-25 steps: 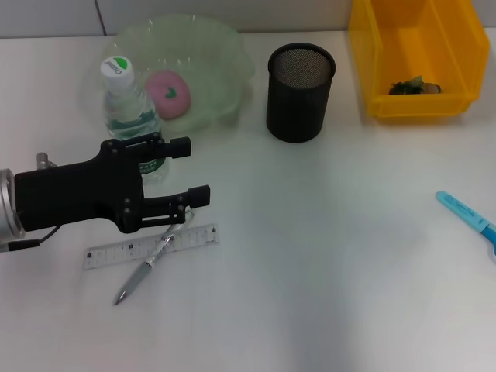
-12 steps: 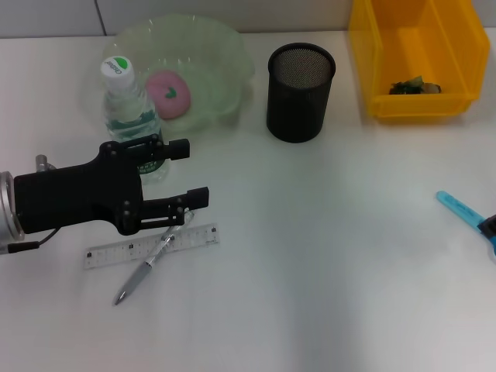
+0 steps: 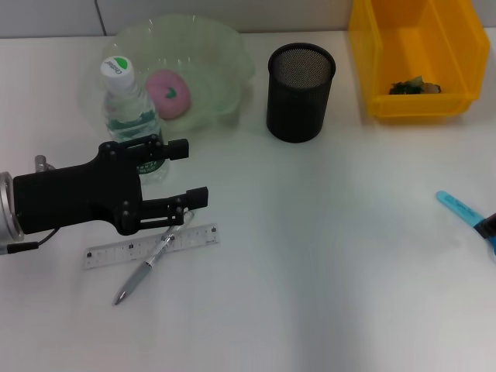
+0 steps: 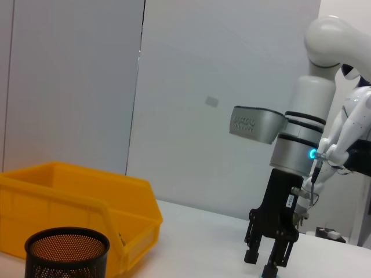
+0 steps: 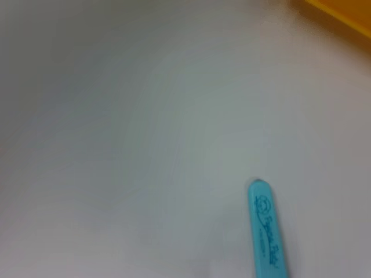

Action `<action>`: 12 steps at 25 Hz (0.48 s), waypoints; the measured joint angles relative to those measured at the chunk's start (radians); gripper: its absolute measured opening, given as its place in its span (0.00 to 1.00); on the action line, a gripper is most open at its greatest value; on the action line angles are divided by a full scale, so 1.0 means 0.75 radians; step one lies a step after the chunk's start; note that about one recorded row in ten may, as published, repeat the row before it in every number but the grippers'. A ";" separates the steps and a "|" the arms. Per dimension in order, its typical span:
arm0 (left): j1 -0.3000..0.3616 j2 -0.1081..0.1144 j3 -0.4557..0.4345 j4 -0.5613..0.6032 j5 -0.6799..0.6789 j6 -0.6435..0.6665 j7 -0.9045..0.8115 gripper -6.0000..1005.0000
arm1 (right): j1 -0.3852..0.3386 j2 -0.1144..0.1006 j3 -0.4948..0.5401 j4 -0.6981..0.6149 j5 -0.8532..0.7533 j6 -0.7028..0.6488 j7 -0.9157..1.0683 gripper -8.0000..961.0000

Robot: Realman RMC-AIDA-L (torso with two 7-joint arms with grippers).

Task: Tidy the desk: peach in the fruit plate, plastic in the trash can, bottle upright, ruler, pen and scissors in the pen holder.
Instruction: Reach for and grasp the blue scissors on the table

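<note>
On the plain white tabletop [image 3: 325, 256] backed by grey wall panels [image 4: 75, 75], the left claw [image 3: 188, 171], fingers apart, hovers over the clear plastic ruler [image 3: 151, 246] and silver pen [image 3: 145, 270], beside the upright clear water bottle [image 3: 130, 108].

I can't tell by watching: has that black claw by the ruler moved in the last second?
No. The left gripper sits in the same spot over the ruler and pen, beside the bottle.
</note>
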 joint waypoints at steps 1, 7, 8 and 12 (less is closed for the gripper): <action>0.000 0.000 -0.001 0.000 0.000 0.000 0.000 0.70 | 0.000 0.000 -0.004 0.011 0.000 0.012 0.000 0.62; 0.002 -0.002 -0.001 0.000 0.000 0.004 0.000 0.70 | 0.008 0.002 -0.031 0.069 0.000 0.068 0.000 0.61; 0.002 -0.002 -0.003 0.000 0.000 0.005 0.000 0.70 | 0.009 0.002 -0.037 0.073 0.000 0.076 0.000 0.61; 0.002 -0.002 -0.001 0.000 0.000 0.004 -0.001 0.70 | 0.007 0.002 -0.066 0.082 0.000 0.104 0.006 0.60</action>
